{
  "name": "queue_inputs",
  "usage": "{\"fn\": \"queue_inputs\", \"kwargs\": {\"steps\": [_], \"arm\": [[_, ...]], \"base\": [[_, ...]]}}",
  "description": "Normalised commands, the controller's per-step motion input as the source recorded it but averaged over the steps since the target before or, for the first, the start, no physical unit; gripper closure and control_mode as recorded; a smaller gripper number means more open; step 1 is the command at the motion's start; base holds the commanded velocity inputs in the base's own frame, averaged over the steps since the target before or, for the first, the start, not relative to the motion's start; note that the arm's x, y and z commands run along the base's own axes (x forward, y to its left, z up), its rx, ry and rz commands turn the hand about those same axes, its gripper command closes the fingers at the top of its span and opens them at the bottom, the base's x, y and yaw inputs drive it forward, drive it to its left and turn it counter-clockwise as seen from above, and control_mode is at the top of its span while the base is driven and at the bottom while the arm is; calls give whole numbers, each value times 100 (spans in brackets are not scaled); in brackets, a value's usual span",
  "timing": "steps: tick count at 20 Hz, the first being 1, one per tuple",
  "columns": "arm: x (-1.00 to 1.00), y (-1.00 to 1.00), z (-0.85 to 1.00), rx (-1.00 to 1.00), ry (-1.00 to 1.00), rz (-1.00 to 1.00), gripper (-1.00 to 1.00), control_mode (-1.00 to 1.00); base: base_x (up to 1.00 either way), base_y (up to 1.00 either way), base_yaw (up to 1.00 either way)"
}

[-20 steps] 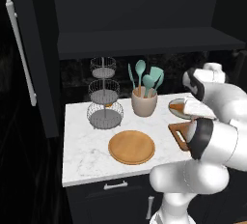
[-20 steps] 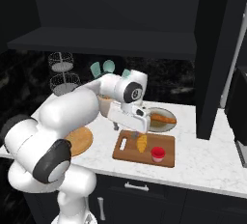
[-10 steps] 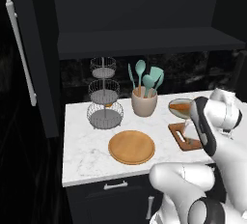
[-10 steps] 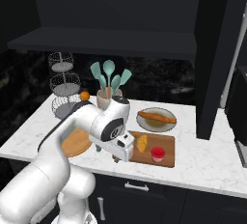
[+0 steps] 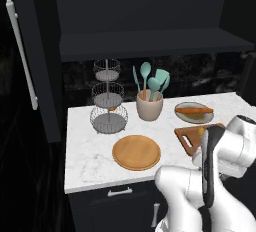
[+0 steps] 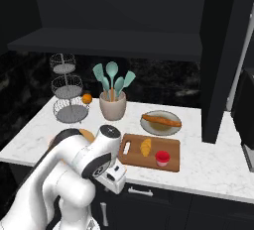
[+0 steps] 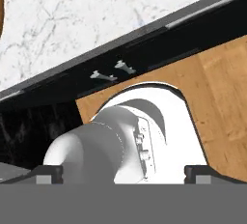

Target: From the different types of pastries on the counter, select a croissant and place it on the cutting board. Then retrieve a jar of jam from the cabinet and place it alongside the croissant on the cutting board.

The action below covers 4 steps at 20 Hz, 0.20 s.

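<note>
1. A dark kitchen with black cabinets and a white, grey-veined marble worktop [image 6: 208, 159] above dark drawer fronts with silver handles.
2. The cutting board [image 6: 171, 149], a flat reddish-brown wooden rectangle with a slot handle at its left end, lies near the front edge of the worktop.
3. The croissant [image 6: 145, 146], a small golden crescent, rests on the board near the slot; the jar of jam [image 6: 161, 158], squat with a bright red top, stands on the board just beside the croissant, nearer the front edge.
4. Behind the board, a grey plate [image 6: 159, 123] holds a long orange-brown stick pastry [image 6: 160, 120].
5. Left of the board sit a round light-wood plate [image 5: 136, 152], a beige crock of teal utensils [image 6: 112, 106] and a three-tier wire basket stand [image 6: 67, 95] with a small orange [image 6: 87, 98] beside it.
6. Both items lie together on the board, so the task looks complete; the step in hand seems to be pulling the arm away.
7. The arm is folded low in front of the worktop, left of the board. The hand camera looks over the worktop edge, drawer handles and a wooden floor; the pincer's tips sit wide apart at the bottom corners with nothing between them.
8. Next, only a clean parking of the arm clear of the drawer fronts seems needed.
</note>
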Motion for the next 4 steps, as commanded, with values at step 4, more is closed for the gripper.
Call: {"fn": "queue_inputs", "kwargs": {"steps": [4], "arm": [[-25,5,-16,0,0,0,-100,-100]], "base": [[0,0,0]]}}
